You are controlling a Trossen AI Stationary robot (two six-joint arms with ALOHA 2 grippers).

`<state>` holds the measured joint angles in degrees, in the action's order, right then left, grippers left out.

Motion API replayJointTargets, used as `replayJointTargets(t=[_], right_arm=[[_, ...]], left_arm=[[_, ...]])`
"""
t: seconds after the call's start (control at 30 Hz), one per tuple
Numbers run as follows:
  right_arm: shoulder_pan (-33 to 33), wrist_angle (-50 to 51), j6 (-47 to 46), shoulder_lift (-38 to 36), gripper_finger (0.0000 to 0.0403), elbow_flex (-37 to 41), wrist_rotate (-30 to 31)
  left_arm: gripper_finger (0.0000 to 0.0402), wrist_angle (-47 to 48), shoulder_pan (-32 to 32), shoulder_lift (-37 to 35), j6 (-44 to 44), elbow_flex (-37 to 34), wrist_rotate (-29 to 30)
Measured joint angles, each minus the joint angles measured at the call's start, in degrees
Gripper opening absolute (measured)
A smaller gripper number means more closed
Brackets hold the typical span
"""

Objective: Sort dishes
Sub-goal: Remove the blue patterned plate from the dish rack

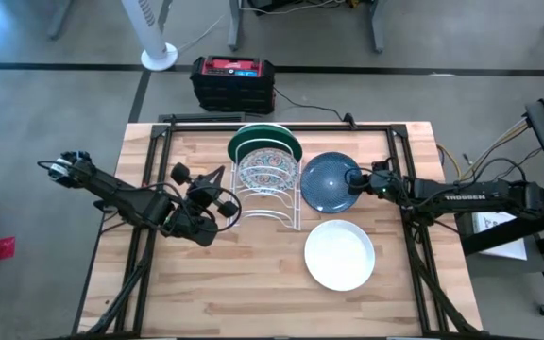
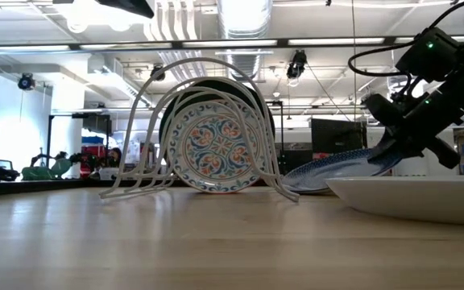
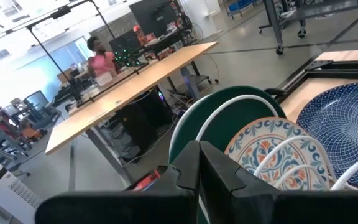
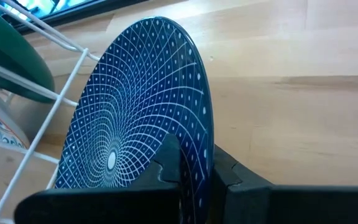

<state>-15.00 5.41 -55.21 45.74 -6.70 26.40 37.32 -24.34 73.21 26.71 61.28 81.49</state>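
blue dish (image 4: 135,118) | rim pinched by right pincer (image 4: 194,171) | left pincer (image 3: 199,163) closed, empty

A: High view looks straight down on the table (image 1: 253,283); low view sits at tabletop height, facing the rack (image 2: 208,129).
B: Both wrist views sit close; both show the blue dish (image 4: 142,106).

The right arm reaches in from three o'clock, its pincer (image 1: 354,178) nipped tight on the rim of the blue dish (image 1: 331,181) — edge between the fingers. The left arm stretches from nine o'clock, its pincer (image 1: 229,210) closed, holding nothing.
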Motion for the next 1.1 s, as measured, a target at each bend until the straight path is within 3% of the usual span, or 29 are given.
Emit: replayJointTargets(t=[1.1], right_arm=[[-0.04,1.16,-1.75,0.00,0.0039,0.28,-0.33]], left_arm=[[0.0000,0.02,0.07,0.00,0.40,0.00,-0.02]])
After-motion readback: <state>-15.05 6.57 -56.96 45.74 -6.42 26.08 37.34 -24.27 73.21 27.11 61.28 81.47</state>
